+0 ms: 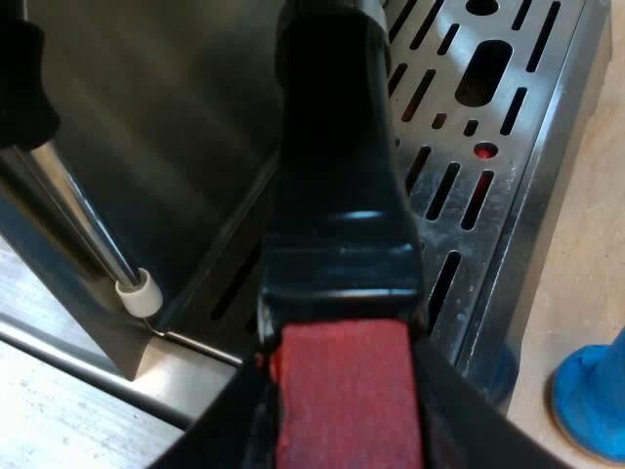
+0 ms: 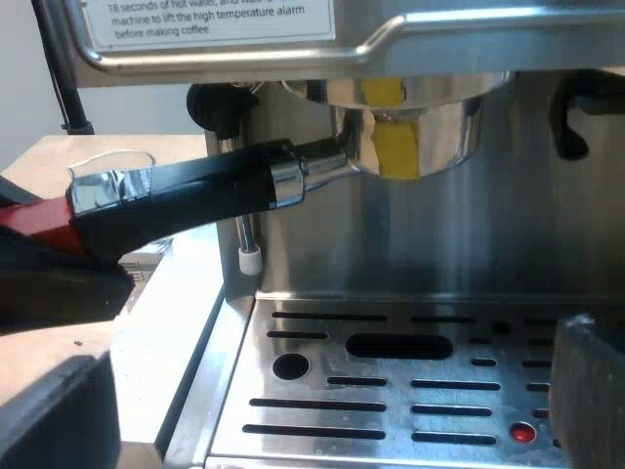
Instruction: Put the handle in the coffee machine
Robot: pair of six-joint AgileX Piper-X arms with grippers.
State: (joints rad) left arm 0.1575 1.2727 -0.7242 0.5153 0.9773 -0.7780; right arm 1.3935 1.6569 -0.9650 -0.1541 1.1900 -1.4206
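The holder's dark handle (image 1: 337, 176) runs out from the machine over the slotted drip tray (image 1: 488, 127), and its red end (image 1: 342, 391) sits between my left gripper's (image 1: 342, 425) fingers, which are shut on it. From the right wrist view, the holder's metal cup (image 2: 410, 127) is up at the brew head under the espresso machine's (image 2: 439, 234) front panel. Its handle (image 2: 186, 191) sticks out sideways to the red end (image 2: 39, 225), where the left gripper (image 2: 54, 288) holds it. My right gripper (image 2: 322, 410) is open over the drip tray (image 2: 391, 391), holding nothing.
A steam wand (image 1: 83, 215) with a white tip (image 2: 250, 259) hangs beside the holder. A blue tamper (image 1: 591, 391) stands on the wooden table by the tray's corner. A clear measuring glass (image 2: 112, 166) shows behind the handle.
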